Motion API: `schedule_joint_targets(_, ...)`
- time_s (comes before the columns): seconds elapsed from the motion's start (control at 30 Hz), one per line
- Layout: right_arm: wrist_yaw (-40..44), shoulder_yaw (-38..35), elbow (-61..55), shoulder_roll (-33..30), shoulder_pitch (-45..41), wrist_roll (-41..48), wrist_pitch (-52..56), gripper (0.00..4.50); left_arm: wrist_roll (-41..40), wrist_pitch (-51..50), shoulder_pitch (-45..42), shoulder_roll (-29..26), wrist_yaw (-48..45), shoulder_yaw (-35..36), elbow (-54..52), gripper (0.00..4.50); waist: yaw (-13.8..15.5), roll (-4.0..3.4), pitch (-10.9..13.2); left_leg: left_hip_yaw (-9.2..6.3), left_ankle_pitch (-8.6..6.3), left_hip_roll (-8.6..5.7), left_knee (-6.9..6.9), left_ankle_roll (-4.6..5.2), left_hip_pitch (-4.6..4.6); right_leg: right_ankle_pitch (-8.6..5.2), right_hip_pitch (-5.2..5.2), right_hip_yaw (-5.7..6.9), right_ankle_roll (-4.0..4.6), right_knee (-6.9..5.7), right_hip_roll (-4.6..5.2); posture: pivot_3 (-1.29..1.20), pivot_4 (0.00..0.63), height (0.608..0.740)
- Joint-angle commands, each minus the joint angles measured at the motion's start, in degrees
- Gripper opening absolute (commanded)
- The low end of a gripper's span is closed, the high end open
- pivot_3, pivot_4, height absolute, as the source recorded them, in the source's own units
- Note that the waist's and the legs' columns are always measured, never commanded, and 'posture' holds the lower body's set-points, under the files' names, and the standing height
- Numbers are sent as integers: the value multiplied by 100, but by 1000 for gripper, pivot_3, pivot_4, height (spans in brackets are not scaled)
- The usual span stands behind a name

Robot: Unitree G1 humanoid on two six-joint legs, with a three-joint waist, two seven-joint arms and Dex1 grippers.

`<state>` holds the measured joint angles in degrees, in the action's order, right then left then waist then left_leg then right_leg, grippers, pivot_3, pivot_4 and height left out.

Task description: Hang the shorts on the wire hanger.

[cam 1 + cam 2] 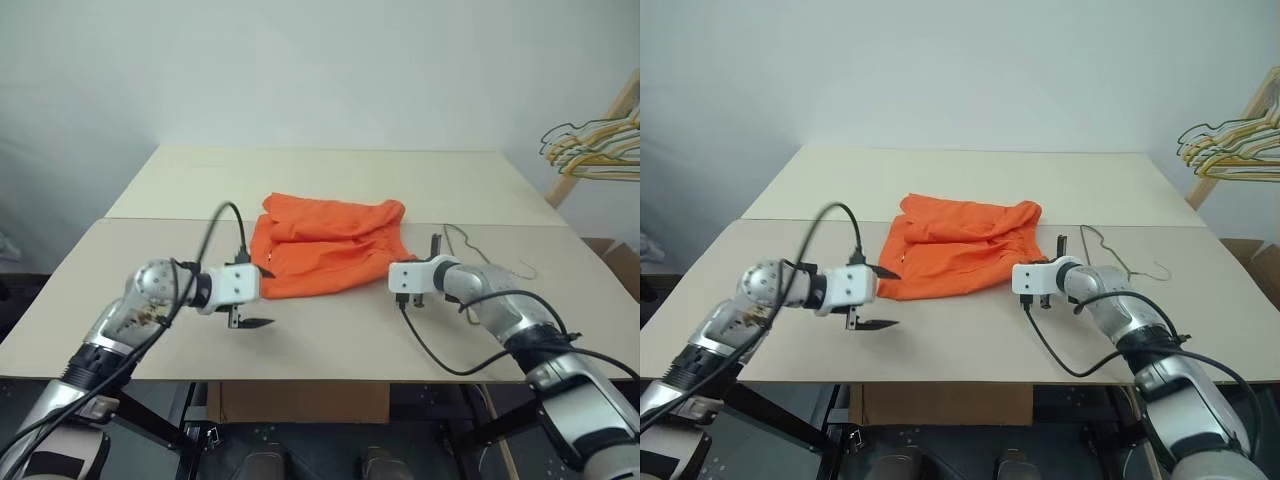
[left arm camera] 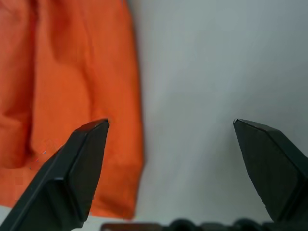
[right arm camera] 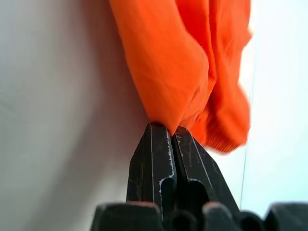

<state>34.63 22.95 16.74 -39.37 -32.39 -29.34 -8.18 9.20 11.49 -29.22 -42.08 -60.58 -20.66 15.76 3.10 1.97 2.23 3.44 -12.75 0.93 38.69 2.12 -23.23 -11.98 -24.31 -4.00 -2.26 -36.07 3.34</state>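
Bright orange shorts (image 1: pixel 328 245) lie crumpled in the middle of a pale beige desk (image 1: pixel 150 215) made of two flat matte boards with a seam running left to right between them. The fabric is soft and thin, folded over itself in loose ridges, with a thicker gathered hem at one corner. A thin grey wire hanger (image 1: pixel 1118 256) lies flat on the desk just right of the shorts, behind the right arm; its bent wire and curved hook trace a faint outline on the board.

The right gripper (image 3: pixel 172 132) sits at the near right edge of the shorts, its two black wedge-shaped fingers pressed together with a fold of orange cloth pinched at their tips. The left gripper (image 1: pixel 252 297) hovers at the near left corner of the shorts, its pointed black fingers (image 2: pixel 79 163) spread wide and holding nothing, the orange hem beside one of them.

At the far right, a bunch of yellow and grey hangers (image 1: pixel 592 148) hangs on a slanted wooden rack (image 1: pixel 598 135) against a plain white wall.
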Motion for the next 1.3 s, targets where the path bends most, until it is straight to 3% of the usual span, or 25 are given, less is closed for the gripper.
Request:
schedule_joint_targets(0.03, 305, -431, -981, -207, 237, 242, 297, 28, 899, 484, -530, 292, 949, -227, 758, 4500, 68, 0, 0, 1, 0, 2, 7, 0, -1, 0, 0, 0, 0, 0, 0, 103, 0, 740)
schedule_joint_targets(0.27, 623, -909, -2096, -534, 796, 392, 681, 28, 2117, 954, -1393, 744, 2072, -808, 2501, 4500, 86, -3, -5, 14, 0, 1, 32, -1, 7, -18, 12, -1, -25, -2, 7, 57, 0, 740)
schedule_joint_targets(0.3, 647, -984, -2210, -565, 860, 414, 742, 9, 2231, 1052, -1478, 759, 2182, -873, 2671, 4310, 71, -5, -7, 15, 0, 2, 31, -2, 10, -17, 13, 0, -25, -3, 7, 52, 0, 740)
schedule_joint_targets(0.4, 731, -1177, -2494, -691, 1050, 464, 861, 0, 2282, 1239, -1650, 792, 2268, -904, 3023, 3561, 38, -14, -13, 14, -4, 4, 29, -9, 17, -17, 11, 0, -24, -10, 3, 39, 0, 740)
schedule_joint_targets(0.57, 841, -1295, -2751, -719, 1292, 541, 1004, 0, 2062, 1371, -1819, 879, 2259, -732, 3313, 1871, -60, -17, -15, 14, -4, 7, 29, -10, 18, -16, 9, 0, -22, -13, -1, 31, 0, 740)
schedule_joint_targets(0.77, 893, -1215, -2886, -658, 1411, 590, 995, 0, 1343, 1661, -1815, 858, 1601, -380, 3118, 41, -98, -16, -14, 14, 0, 4, 31, -3, -5, -15, -1, 0, -22, 1, 1, 37, 0, 740)
schedule_joint_targets(0.83, 983, -1244, -2994, -685, 1473, 714, 917, 0, 938, 1913, -1757, 723, 1032, -271, 2878, 41, -96, -15, -13, 15, 0, 2, 30, -3, -11, -10, -3, 0, -17, 3, 4, 43, 0, 740)
schedule_joint_targets(0.93, 1292, -1441, -3301, -944, 1717, 1182, 569, 0, -13, 2354, -1617, 161, -538, -197, 2276, 41, -109, -15, -13, 13, -8, 3, 27, -6, -17, 2, -7, 1, -2, 6, 2, 49, 0, 740)
schedule_joint_targets(1.1, 2169, -1943, -3710, -1749, 2230, 2406, -263, 0, -1685, 1818, -1367, -1101, -2894, -95, 971, 41, -219, -18, -11, 11, -33, 4, 24, 1, -16, -16, -4, 2, -19, 5, 3, 68, 0, 740)
schedule_joint_targets(1.17, 2466, -2098, -3661, -1956, 2192, 2840, -385, 0, -2155, 1429, -1303, -1491, -3166, -115, 522, 41, -242, -18, -9, 11, -34, 4, 25, 2, -12, -20, 3, 2, -23, 6, 6, 77, 0, 740)
schedule_joint_targets(1.3, 2311, -1908, -2704, -1569, 1071, 2927, -205, 0, -2052, 814, -1645, -897, -2597, 314, 650, 41, -230, -17, -5, 13, -29, 5, 46, 7, 17, -59, 30, 1, -38, -1, 10, 92, 0, 740)
